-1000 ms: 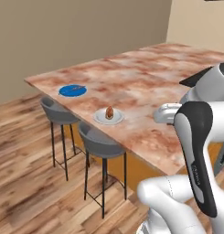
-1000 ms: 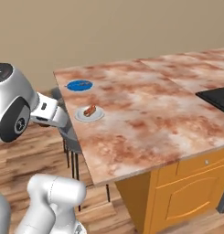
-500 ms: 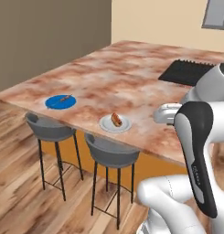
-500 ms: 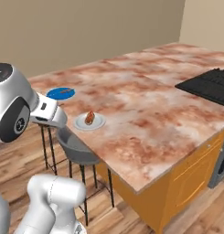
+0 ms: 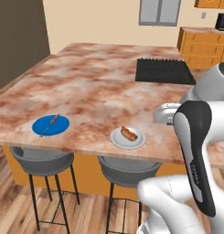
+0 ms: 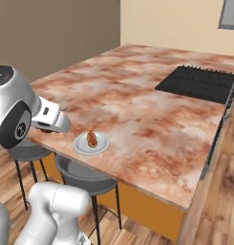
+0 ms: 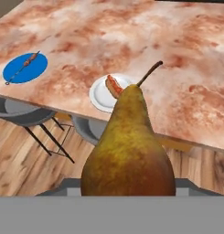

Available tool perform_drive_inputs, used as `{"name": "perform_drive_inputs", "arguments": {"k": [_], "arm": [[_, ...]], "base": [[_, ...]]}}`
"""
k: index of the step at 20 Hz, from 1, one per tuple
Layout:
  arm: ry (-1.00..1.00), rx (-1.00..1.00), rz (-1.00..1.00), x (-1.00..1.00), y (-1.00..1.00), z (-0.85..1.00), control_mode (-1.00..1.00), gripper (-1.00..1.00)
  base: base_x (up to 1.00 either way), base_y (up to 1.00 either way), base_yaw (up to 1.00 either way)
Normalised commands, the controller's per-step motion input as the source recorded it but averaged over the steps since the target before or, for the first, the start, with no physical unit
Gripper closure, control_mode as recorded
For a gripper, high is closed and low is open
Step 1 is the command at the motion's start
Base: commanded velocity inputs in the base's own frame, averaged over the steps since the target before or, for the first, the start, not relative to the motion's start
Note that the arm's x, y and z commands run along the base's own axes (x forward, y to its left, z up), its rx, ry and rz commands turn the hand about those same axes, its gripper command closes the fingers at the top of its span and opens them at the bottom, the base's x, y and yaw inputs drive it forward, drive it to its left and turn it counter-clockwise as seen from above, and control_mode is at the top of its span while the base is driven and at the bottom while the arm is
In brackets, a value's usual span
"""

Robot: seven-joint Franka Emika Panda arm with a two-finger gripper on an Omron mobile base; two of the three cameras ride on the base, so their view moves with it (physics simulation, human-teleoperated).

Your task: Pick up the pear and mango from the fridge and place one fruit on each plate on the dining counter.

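Pear [image 7: 127, 151] held close in the pincer, off the surface [image 5: 99, 87] edge – firm, smooth-skinned, likely slippery; keep grip at the wide belly – blue plate [image 7: 25, 68] holds a thin stick-like item

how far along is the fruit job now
Partly done, it seems. The white plate on the counter near its edge already carries a hot dog. The pear fills the hand view, apparently carried. Left: setting it on one plate, then fetching the mango for the other; the blue plate holds a thin stick-like item.
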Motion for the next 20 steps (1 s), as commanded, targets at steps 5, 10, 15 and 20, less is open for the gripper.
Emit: {"name": "perform_drive_inputs", "arguments": {"k": [5,10,15,20], "arm": [[0.0,0.0,0.0,0.0,0.0,0.0,1.0,1.0],[0.0,0.0,0.0,0.0,0.0,0.0,1.0,1.0],[0.0,0.0,0.0,0.0,0.0,0.0,1.0,1.0],[0.0,0.0,0.0,0.0,0.0,0.0,1.0,1.0]], "base": [[0.05,0.27,-0.21],[0.37,0.0,-0.37],[0.8,0.25,-0.26],[0.52,0.26,-0.13]]}}
